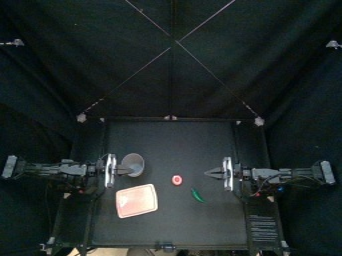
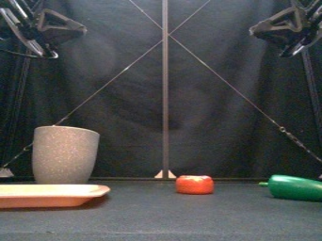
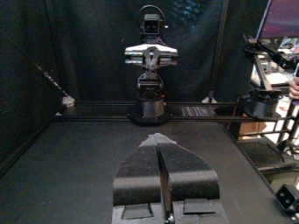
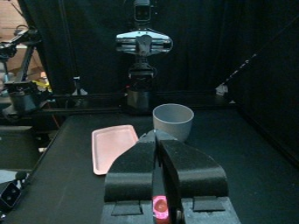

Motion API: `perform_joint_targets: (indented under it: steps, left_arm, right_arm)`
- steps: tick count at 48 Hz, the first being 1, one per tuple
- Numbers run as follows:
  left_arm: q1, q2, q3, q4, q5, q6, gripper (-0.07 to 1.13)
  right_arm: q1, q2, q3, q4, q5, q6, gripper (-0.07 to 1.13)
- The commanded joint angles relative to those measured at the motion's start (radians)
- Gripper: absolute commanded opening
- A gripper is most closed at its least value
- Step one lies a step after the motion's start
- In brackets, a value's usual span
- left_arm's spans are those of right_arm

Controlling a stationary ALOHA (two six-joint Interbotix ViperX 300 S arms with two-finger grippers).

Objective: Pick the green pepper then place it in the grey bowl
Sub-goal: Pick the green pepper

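The green pepper (image 1: 195, 196) lies on the table right of centre, near and low at the right in the front view (image 2: 296, 187). The tall grey speckled cup (image 1: 134, 162) stands upright at the left (image 2: 64, 154), and it also shows past the right jaws (image 4: 173, 121). My left gripper (image 1: 116, 170) hangs at the left edge beside the cup, jaws shut and empty (image 3: 160, 142). My right gripper (image 1: 221, 174) hangs at the right edge, behind and to the right of the pepper, shut on nothing (image 4: 160, 136). Neither wrist view shows the pepper.
A flat pink tray (image 1: 138, 201) lies at the front left, in front of the cup (image 2: 51, 195). A small red tomato toy (image 1: 177, 180) sits mid-table between the cup and the pepper (image 2: 194, 184). Both arms hang well above the table.
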Motion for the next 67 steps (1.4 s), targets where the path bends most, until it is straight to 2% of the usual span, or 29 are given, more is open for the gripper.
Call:
perform_joint_targets:
  steps: [1, 11, 18, 25, 32, 37, 56, 67]
  left_arm:
    - [0.000, 0.006, -0.014, -0.002, 0.003, 0.002, 0.06]
    - [0.000, 0.006, -0.011, -0.002, 0.054, 0.002, 0.06]
    - [0.000, 0.006, -0.011, -0.005, 0.086, 0.000, 0.06]
    - [0.002, 0.006, -0.005, -0.005, 0.086, 0.000, 0.06]
    - [0.003, 0.005, -0.002, -0.005, 0.087, 0.000, 0.06]
    - [0.006, 0.006, -0.002, -0.005, 0.086, 0.003, 0.06]
    - [0.034, 0.006, -0.002, -0.003, 0.086, 0.003, 0.06]
    - [0.067, 0.006, -0.002, -0.002, 0.086, 0.003, 0.06]
  right_arm:
    - [0.005, 0.034, 0.003, 0.025, 0.015, 0.020, 0.06]
    - [0.009, 0.150, 0.009, 0.170, 0.209, 0.124, 0.08]
    - [0.012, 0.278, 0.009, 0.244, 0.252, 0.210, 0.19]
    - [0.044, 0.416, -0.017, 0.270, 0.250, 0.293, 0.47]
    - [0.089, 0.531, -0.058, 0.295, 0.262, 0.396, 0.83]
    - [0.106, 0.580, -0.075, 0.291, 0.284, 0.453, 0.98]
    - [0.121, 0.710, -0.097, 0.293, 0.305, 0.538, 0.99]
    - [0.149, 0.813, -0.160, 0.288, 0.311, 0.543, 0.99]
